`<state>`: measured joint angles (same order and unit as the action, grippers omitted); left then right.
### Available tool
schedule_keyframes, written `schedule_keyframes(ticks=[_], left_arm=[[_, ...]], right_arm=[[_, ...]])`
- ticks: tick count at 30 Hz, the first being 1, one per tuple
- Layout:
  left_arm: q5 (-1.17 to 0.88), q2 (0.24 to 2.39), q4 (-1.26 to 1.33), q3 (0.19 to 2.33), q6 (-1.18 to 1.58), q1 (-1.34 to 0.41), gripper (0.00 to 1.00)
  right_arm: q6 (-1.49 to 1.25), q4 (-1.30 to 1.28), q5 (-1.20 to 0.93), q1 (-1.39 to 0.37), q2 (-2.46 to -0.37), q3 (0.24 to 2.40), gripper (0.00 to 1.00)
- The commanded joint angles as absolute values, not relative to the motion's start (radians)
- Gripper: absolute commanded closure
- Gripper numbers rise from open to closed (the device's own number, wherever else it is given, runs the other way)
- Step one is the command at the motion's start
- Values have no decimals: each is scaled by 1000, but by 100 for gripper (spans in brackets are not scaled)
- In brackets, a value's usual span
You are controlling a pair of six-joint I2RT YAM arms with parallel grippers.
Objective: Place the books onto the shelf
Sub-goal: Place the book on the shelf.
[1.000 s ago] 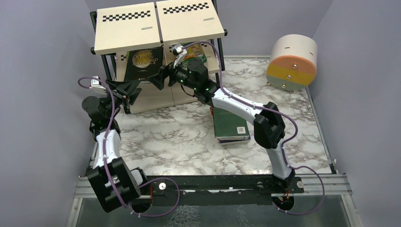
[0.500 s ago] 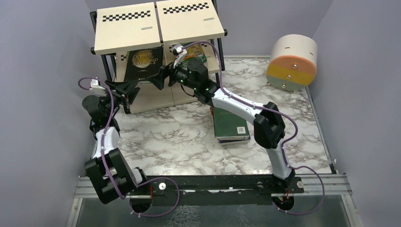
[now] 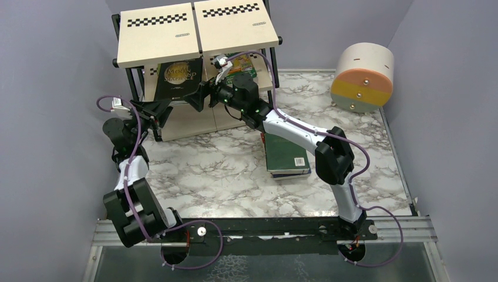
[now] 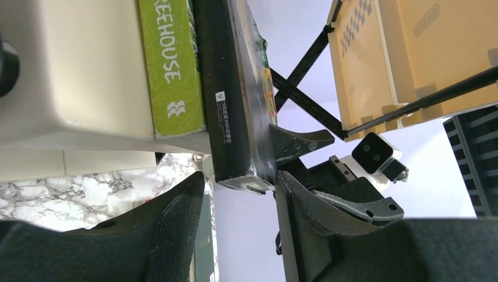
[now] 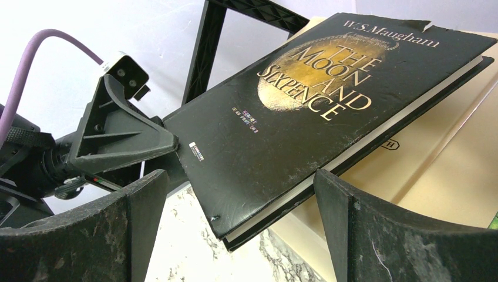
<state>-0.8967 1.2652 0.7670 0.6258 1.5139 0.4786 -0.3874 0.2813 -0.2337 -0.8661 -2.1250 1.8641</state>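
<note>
Novel The Moon and Sixpence leans on shelf middle tier, long axis rising from left gripper, which straddles lower corner, jaws part-closed, clamp not confirmable. Right gripper gapes wide, facing cover.

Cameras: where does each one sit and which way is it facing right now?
Top external: above and behind the bases, looking down on table and shelf; both arms whole, left gripper and right gripper at the shelf.
Left wrist: beside the shelf, sighting between its own fingers at the black book's spine.
Right wrist: facing that book's cover between its own fingers.
Shared: all three show the black book.
</note>
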Motion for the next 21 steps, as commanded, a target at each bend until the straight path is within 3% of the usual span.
schedule_keyframes(ticks=[1,21], left_arm=[[-871,1281,836,646,1528,488,60],[-858,1324,902,671,1577,488,70]], right_arm=[[-385,279,-261,-876,-2141,1892,8],[-387,277,-263,-876,-2137,1886,8]])
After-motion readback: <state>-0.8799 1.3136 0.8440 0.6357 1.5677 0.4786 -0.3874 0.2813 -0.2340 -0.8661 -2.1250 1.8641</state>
